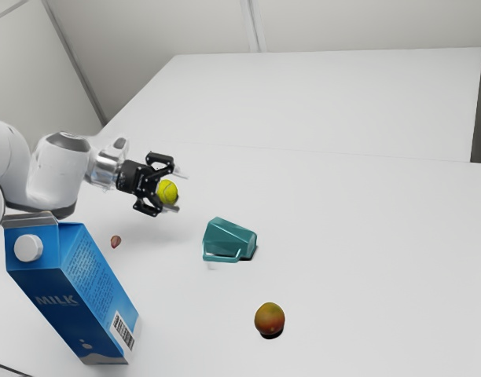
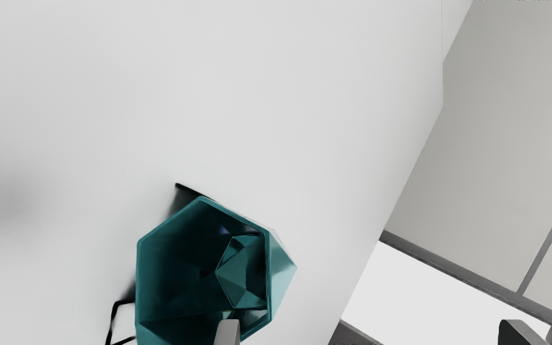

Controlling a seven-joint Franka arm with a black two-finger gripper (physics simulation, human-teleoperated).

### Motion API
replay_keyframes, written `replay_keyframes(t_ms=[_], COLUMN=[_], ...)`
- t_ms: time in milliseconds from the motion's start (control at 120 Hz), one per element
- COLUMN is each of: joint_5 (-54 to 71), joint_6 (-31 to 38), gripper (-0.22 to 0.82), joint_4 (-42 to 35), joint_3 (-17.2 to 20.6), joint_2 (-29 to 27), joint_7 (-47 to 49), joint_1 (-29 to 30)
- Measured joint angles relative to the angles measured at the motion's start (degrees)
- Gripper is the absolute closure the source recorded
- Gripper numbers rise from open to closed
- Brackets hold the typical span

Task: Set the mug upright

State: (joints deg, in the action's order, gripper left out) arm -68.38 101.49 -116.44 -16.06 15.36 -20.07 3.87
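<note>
Mug [image 1: 231,238] on its side on the table [image 1: 366,228], mouth toward the gripper [image 1: 178,192]. Fingers open, spread wide. Ball [image 1: 167,191] lines up with their gap in the exterior view; contact unclear. Farther out: fruit [image 1: 269,318], small brownish item [image 1: 115,242], milk carton [image 1: 75,287] upright.

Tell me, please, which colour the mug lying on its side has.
The mug is teal, darker inside; the wrist view shows this best.

Arm [image 1: 56,174] outstretched, end effector [image 1: 178,191] spread
It reaches in from the exterior view's left, the two fingers [image 2: 228,332] standing well apart.
</note>
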Motion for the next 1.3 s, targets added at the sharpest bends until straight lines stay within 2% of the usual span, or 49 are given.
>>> replay_keyframes(t_ms=[133,342,675,1100,1200,1300], joint_5=[-8.7,-13.8,-17.3,-20.9,-21.4,-21.6], joint_6=[0.6,0.6,0.7,1.2,1.3,1.5], gripper=[0.02,0.02,0.02,0.02,0.07,0.25], joint_4=[-3.9,-9.7,-9.5,-8.8,-8.7,-8.5], joint_3=[0.0,0.0,0.0,0.8,0.8,0.9], joint_2=[1.2,1.1,3.1,5.8,5.9,5.9], joint_7=[-8.7,-19.2,-29.9,-37.0,-38.0,-38.8], joint_1=[-1.6,-3.0,-3.9,-5.2,-5.3,-5.5])
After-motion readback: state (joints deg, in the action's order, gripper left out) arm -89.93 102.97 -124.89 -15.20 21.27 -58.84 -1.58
